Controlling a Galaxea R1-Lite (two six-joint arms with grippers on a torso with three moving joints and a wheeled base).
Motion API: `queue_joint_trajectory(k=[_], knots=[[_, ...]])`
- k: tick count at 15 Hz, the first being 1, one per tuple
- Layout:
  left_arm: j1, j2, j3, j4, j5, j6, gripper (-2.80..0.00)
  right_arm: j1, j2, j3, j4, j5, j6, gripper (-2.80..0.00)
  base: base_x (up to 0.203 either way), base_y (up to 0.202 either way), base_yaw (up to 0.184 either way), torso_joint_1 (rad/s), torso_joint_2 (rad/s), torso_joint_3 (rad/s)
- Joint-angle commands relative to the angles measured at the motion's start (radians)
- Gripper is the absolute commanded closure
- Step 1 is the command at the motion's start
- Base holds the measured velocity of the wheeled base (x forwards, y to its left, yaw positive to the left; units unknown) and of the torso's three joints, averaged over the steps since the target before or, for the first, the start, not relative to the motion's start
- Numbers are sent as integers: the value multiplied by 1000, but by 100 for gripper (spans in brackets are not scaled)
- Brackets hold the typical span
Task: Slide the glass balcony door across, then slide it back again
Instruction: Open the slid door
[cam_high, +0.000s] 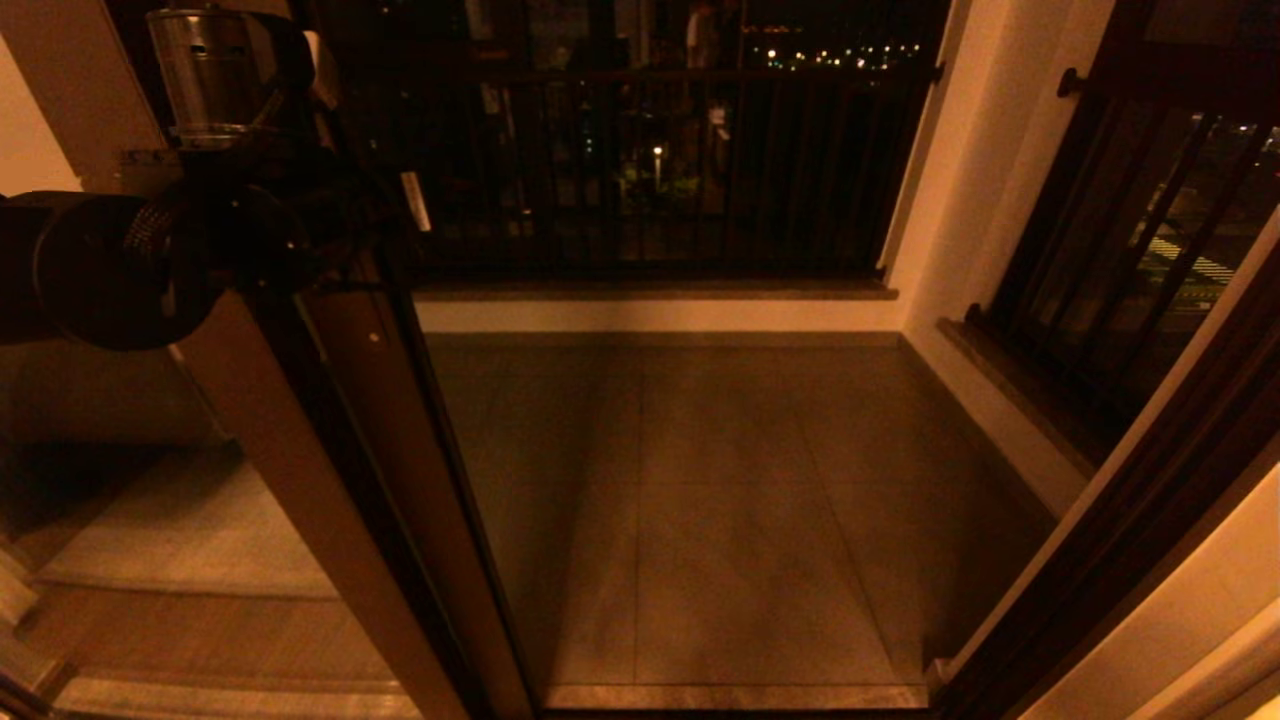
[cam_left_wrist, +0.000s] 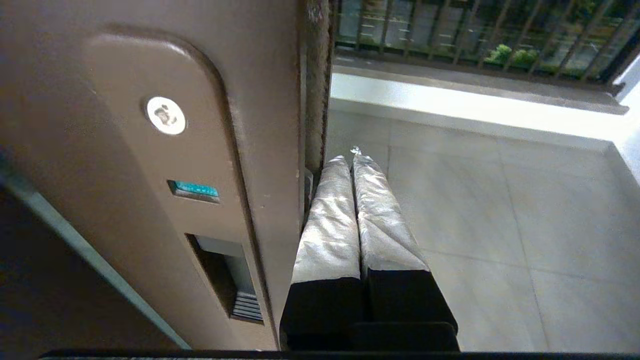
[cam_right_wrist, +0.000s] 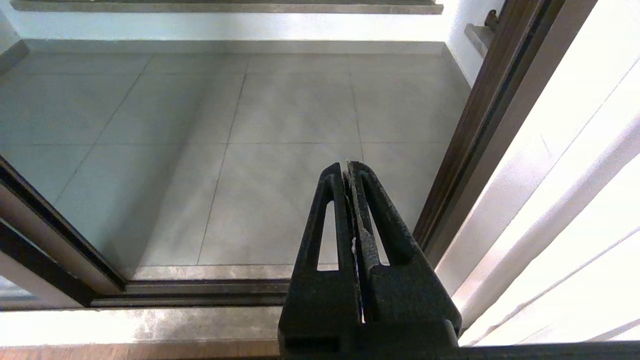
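The glass balcony door (cam_high: 420, 500) stands at the left, its dark brown upright edge (cam_left_wrist: 280, 150) running down to the threshold. A slim handle plate (cam_left_wrist: 165, 175) with a round screw (cam_left_wrist: 165, 115) and a finger recess (cam_left_wrist: 225, 280) sits on that edge. My left gripper (cam_left_wrist: 348, 157) is shut with nothing held. Its silver-wrapped fingers (cam_left_wrist: 330, 220) lie flat against the door's narrow open-side face, level with the handle plate. In the head view the left gripper (cam_high: 410, 205) is high on the door edge. My right gripper (cam_right_wrist: 346, 165) is shut and empty, low over the threshold, apart from the door.
The doorway right of the door edge opens onto the tiled balcony floor (cam_high: 720, 500). A black-barred railing (cam_high: 650, 170) on a low white wall closes the far side. The dark door jamb (cam_high: 1120, 540) stands at the right. A floor track (cam_right_wrist: 200, 292) crosses the threshold.
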Motion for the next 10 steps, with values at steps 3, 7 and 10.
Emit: queue_joint_trajectory(k=[3,7,10], knots=[[22,-7,16,-3,-3,-1,0,0,1,0,0,0,-1,0,0,0,0,0,0,0],[33,-56,44,-2,-32,-2,0,0,1,-1,0,0,-1,0,0,0,0,0,0,0],[-10,-194,101,1,-34,-1,0,0,1,-1,0,0,-1,0,0,0,0,0,0,0]])
